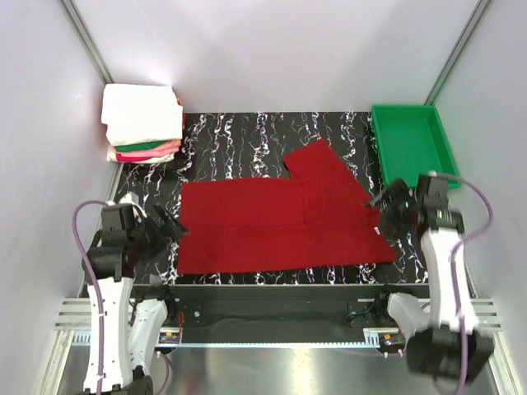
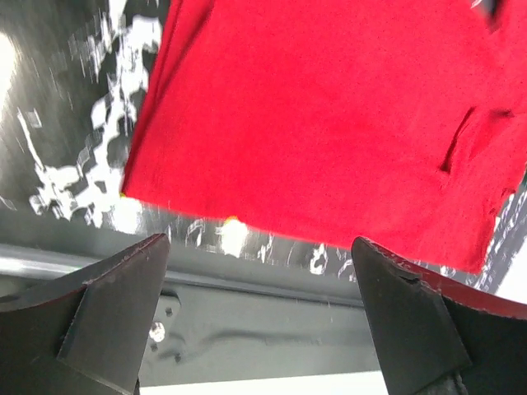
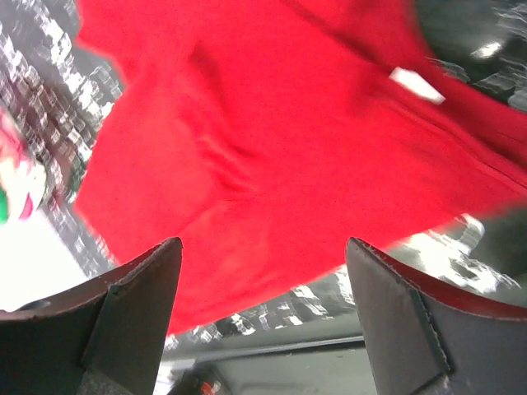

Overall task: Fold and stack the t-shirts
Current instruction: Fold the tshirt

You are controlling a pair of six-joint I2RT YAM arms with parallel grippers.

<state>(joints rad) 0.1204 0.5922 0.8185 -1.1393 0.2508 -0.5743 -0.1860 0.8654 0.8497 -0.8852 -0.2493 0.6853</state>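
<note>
A deep red t-shirt (image 1: 280, 218) lies flat on the black marbled table (image 1: 239, 132), with one part reaching toward the back right. Its near left corner (image 2: 313, 123) fills the left wrist view, and its small white tag (image 3: 416, 85) shows in the right wrist view. A stack of folded t-shirts (image 1: 142, 123), white on top with green and pink below, sits at the back left corner. My left gripper (image 1: 169, 224) (image 2: 259, 243) hovers open just off the shirt's left edge, holding nothing. My right gripper (image 1: 385, 210) (image 3: 263, 243) hangs open over the shirt's right edge, also holding nothing.
A green plastic tray (image 1: 409, 144) stands at the back right of the table. White walls close in on both sides and behind. The table's metal front rail (image 2: 272, 329) runs just below the shirt's near edge.
</note>
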